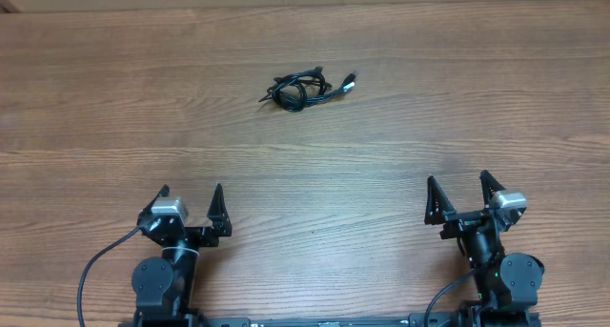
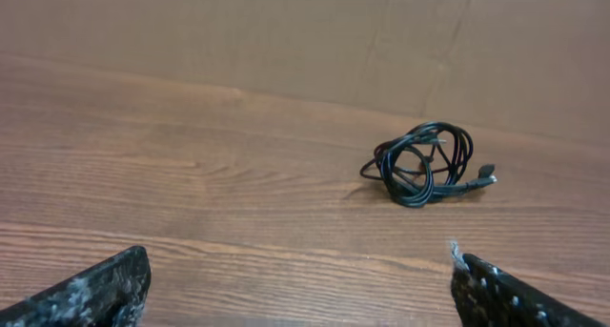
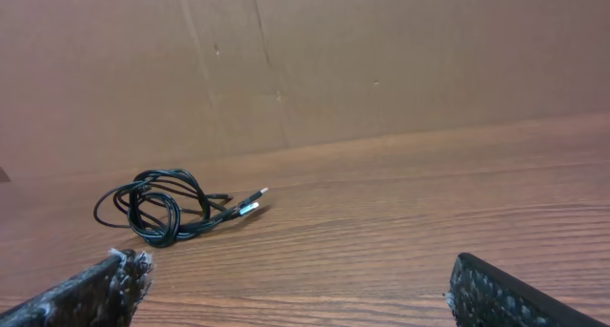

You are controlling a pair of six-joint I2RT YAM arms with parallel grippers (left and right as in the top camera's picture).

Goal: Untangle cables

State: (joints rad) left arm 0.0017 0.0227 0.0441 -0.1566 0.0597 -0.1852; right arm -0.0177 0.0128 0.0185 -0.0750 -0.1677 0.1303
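Observation:
The cables [image 1: 303, 90] are thin black cords in a small knotted bundle with metal-tipped plug ends, lying on the wooden table at the far middle. They also show in the left wrist view [image 2: 425, 165] and the right wrist view [image 3: 164, 208]. My left gripper [image 1: 191, 194] is open and empty near the front left, far from the bundle. My right gripper [image 1: 457, 184] is open and empty near the front right. Both sets of fingers [image 2: 300, 270] [image 3: 291, 275] hang over bare wood.
The wooden table [image 1: 143, 98] fills the view. A brown cardboard wall [image 3: 381, 51] stands along the far edge. Thick black robot wiring [image 1: 91, 270] loops by the left arm's base at the front.

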